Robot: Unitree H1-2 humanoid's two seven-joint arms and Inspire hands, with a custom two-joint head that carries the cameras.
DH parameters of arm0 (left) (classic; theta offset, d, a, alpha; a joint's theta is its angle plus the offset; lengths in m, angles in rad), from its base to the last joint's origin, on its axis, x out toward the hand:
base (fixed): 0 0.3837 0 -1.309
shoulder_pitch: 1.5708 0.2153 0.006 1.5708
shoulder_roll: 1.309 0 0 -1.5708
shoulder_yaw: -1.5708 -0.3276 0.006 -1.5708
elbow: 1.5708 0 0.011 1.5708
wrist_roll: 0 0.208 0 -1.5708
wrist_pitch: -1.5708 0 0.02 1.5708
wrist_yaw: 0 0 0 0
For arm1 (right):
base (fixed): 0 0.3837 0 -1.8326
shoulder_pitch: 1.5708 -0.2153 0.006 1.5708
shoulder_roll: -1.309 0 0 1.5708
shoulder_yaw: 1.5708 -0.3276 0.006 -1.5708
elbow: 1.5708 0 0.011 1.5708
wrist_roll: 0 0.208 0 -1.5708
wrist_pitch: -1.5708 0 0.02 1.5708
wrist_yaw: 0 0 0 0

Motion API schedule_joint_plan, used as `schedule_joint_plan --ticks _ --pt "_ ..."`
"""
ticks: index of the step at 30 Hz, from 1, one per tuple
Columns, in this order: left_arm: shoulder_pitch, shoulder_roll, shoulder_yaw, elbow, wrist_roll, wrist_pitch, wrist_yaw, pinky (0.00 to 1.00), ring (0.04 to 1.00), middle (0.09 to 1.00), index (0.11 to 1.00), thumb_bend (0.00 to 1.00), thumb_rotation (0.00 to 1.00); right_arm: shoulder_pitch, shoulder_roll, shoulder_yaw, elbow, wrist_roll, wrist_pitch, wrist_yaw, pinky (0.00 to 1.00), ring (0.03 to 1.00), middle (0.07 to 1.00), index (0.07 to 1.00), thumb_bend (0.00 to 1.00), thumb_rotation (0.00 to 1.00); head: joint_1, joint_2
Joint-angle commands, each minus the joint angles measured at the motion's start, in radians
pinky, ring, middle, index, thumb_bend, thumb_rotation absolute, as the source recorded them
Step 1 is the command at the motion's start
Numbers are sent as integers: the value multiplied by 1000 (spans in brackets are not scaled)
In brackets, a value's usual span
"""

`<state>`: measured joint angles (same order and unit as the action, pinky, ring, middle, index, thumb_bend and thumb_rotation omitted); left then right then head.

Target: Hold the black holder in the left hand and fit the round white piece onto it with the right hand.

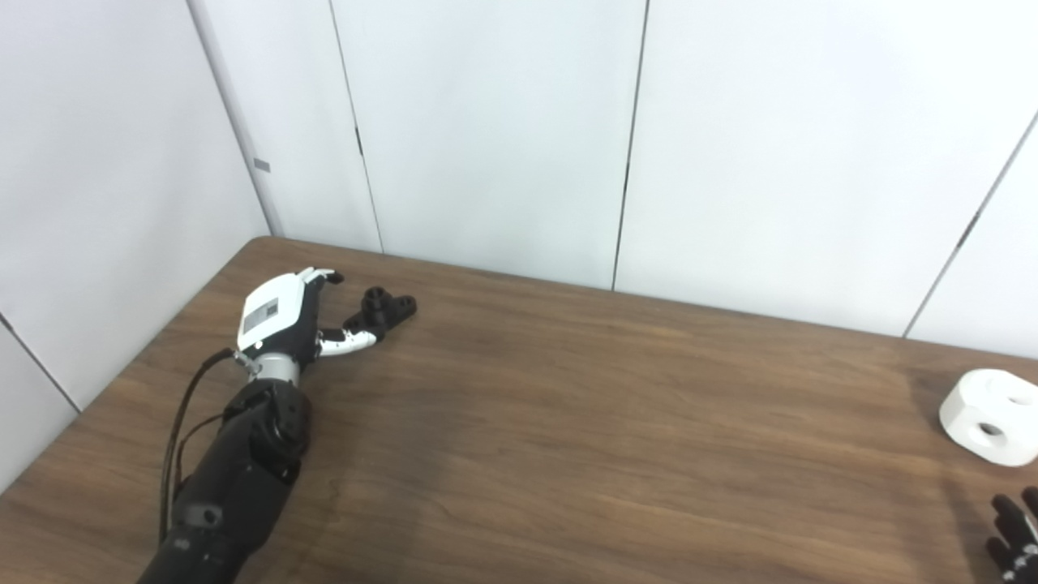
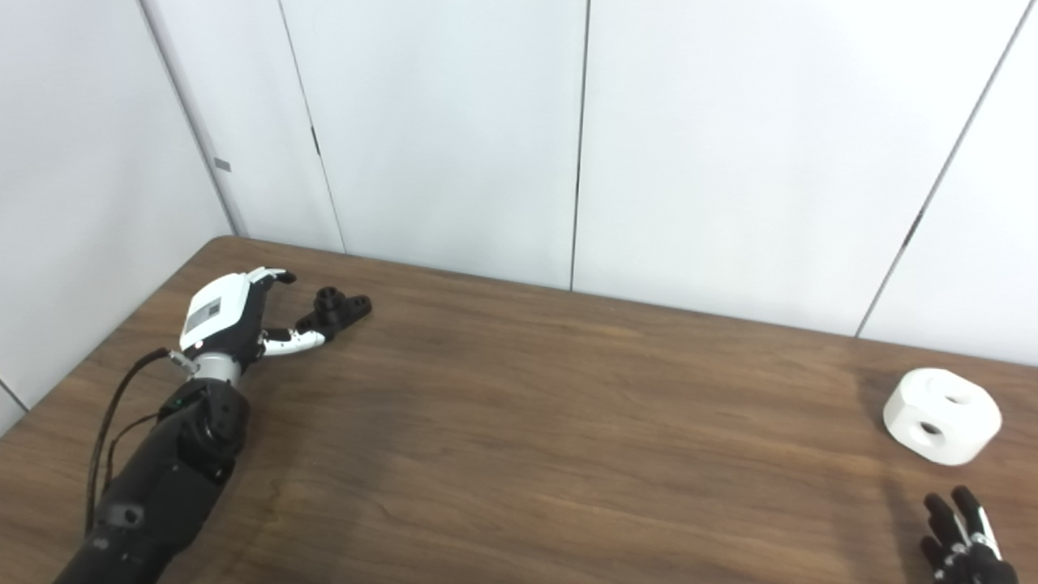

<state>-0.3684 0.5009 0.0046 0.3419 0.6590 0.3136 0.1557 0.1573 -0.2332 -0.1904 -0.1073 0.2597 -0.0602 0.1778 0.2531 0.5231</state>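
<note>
The brown wooden table (image 1: 568,422) carries the two parts at opposite ends, presumably so that each lies on the side of the hand meant to take it. The left hand (image 1: 280,316) is reached out to the far left corner with its fingers (image 1: 324,277) spread and curved and its thumb (image 1: 349,342) stretched toward the black holder (image 1: 388,308); the thumb tip lies at the holder's near end, touching it or just short of it, and the holder sits just beyond the fingertips, not yet enclosed, so this looks like the approach to a grasp. The round white piece (image 2: 942,415) rests on the table just beyond the right hand (image 2: 961,539), whose fingertips point up toward it, apart and holding nothing; it seems to wait until the holder is secured.
</note>
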Motion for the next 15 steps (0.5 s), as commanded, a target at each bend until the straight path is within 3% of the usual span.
schedule_joint_plan --ticks 1,6,9,15 --pt "-71 40 -13 9 20 10 6 1000 945 916 807 875 375 34 16 9 7 15 14 4 1000 999 954 1000 626 1000 2 1" --pt "-117 43 -53 77 20 37 -9 1000 953 913 805 897 435 37 16 12 -1 12 19 0 1000 996 958 1000 637 1000 -2 5" --pt "-146 37 -66 121 18 50 2 1000 951 907 788 891 421 39 18 12 -4 8 19 -3 1000 989 953 1000 623 1000 -4 5" --pt "-187 34 -71 209 -13 22 25 1000 944 902 767 884 401 43 19 13 -9 10 25 -6 1000 981 947 1000 641 1000 -7 7"
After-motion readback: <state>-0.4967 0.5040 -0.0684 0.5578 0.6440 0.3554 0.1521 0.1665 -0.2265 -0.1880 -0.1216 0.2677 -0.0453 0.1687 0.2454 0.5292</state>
